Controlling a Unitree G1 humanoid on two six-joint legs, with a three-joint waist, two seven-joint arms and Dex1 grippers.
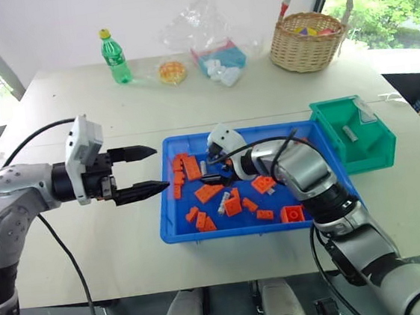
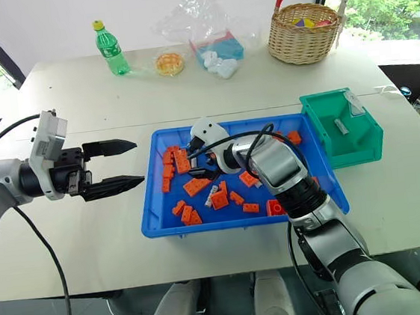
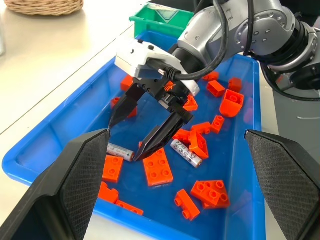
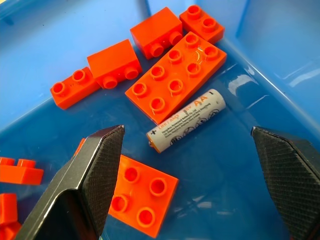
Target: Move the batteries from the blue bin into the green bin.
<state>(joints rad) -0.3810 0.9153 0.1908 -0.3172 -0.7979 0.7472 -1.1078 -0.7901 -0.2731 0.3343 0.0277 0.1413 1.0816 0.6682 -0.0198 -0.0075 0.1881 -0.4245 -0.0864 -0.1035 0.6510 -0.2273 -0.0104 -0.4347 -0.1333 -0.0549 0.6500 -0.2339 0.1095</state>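
Right claw (image 3: 131, 131) is inside the blue bin (image 1: 174, 233), fingers wide apart, tips down w/ an AA battery (image 4: 186, 120) between them, not gripped. That battery lies flat on the bin floor, just beside an orange brick (image 4: 175, 75). 2nd battery (image 3: 186, 152) lies near it among more orange bricks. Left claw (image 1: 142, 170) hangs over the surface just left of the blue bin, fingers wide, empty. Green bin (image 1: 343, 155) sits at the blue bin's far right corner, one battery (image 1: 350, 134) in it.
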